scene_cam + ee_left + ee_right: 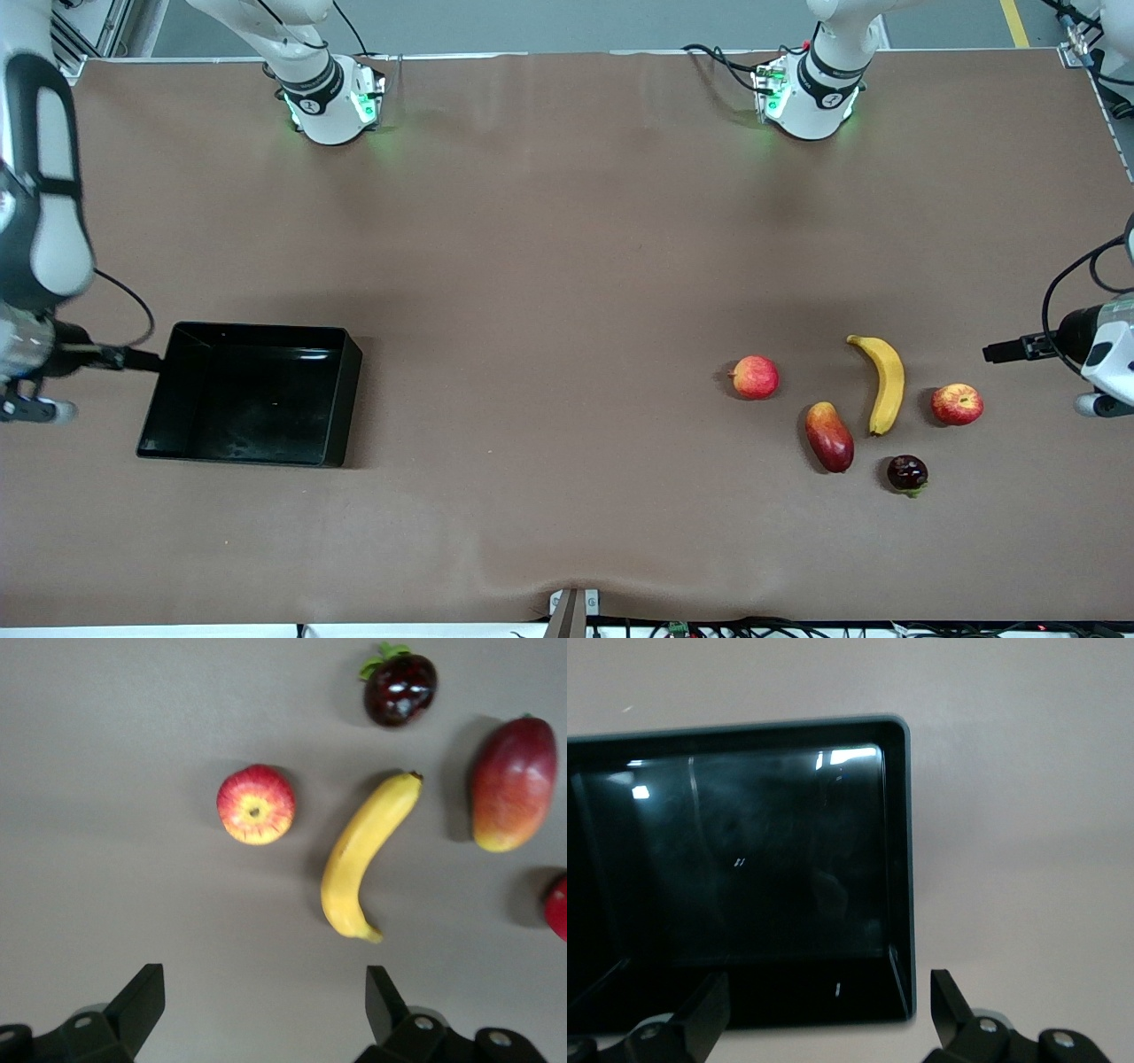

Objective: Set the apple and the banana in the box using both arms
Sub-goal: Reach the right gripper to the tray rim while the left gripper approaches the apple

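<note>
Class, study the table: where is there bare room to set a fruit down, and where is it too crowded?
The box holds nothing, so its whole floor is free. The wide brown stretch between the box and the pinkish-red fruit is bare too. It is crowded at the left arm's end, where the banana, apple, mango-like fruit and dark fruit cluster.

The left arm comes from its base at the top of the front view and reaches out to its own end of the desk, where the left hand (997,353) hangs in the air with its two fingers (142,1001) spread wide and nothing between them. The right arm stands at the other end of the desk, and the right hand (824,1010) is up in the air too, its fingers (948,1001) wide apart and holding nothing.
</note>
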{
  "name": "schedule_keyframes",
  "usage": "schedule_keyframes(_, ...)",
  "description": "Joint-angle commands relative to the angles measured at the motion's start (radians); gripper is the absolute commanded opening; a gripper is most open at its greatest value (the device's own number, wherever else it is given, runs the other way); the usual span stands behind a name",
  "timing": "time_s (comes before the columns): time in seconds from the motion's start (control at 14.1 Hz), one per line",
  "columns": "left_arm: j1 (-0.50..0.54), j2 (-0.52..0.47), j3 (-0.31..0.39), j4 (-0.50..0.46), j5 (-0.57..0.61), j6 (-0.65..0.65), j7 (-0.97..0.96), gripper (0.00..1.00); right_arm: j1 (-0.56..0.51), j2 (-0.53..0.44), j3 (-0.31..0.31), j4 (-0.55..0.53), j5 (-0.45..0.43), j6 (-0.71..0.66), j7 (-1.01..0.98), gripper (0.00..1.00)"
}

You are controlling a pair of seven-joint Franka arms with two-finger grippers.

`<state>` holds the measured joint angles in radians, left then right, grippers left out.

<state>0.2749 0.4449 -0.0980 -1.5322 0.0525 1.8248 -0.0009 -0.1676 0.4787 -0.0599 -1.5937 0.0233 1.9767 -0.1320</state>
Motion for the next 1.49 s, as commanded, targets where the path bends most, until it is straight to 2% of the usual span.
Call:
schedule_keyframes(0.0, 0.023, 0.032, -0.005, -0.016, 0.012, 0.066, 0.028, 1.00, -0.017, 0.049, 0.014, -0.015, 0.001, 0.083, -0.053, 1.00)
schedule_keyframes(0.5, 0.010, 0.164, -0.005, -0.014, 0.017, 0.276, 0.036, 1.00, -0.056, 0.106, 0.014, -0.035, 0.001, 0.160, -0.113, 1.00)
schedule_keyframes(0.71, 0.009, 0.199, -0.005, -0.016, 0.027, 0.301, 0.050, 1.00, -0.063, 0.133, 0.014, -0.045, 0.001, 0.188, -0.115, 1.00)
schedule_keyframes(0.85, 0.009, 0.212, -0.005, -0.016, 0.081, 0.303, 0.055, 1.00, -0.069, 0.152, 0.014, -0.045, 0.001, 0.189, -0.113, 1.00)
schedule_keyframes(0.92, 0.007, 0.221, -0.005, -0.017, 0.089, 0.318, 0.055, 1.00, -0.070, 0.155, 0.014, -0.045, 0.001, 0.189, -0.113, 0.69)
schedule_keyframes(0.99, 0.010, 0.225, -0.005, -0.028, 0.089, 0.330, 0.055, 1.00, -0.073, 0.156, 0.014, -0.046, 0.001, 0.188, -0.113, 0.50)
schedule_keyframes(1.13, 0.010, 0.225, -0.005, -0.057, 0.099, 0.367, 0.056, 1.00, -0.086, 0.156, 0.014, -0.049, 0.001, 0.183, -0.113, 0.03)
schedule_keyframes(1.2, 0.010, 0.225, -0.005, -0.069, 0.119, 0.388, 0.055, 1.00, -0.087, 0.156, 0.014, -0.057, 0.001, 0.188, -0.113, 0.00)
schedule_keyframes(1.42, 0.020, 0.221, -0.006, -0.089, 0.125, 0.404, 0.065, 1.00, -0.086, 0.158, 0.015, -0.055, 0.001, 0.194, -0.113, 0.00)
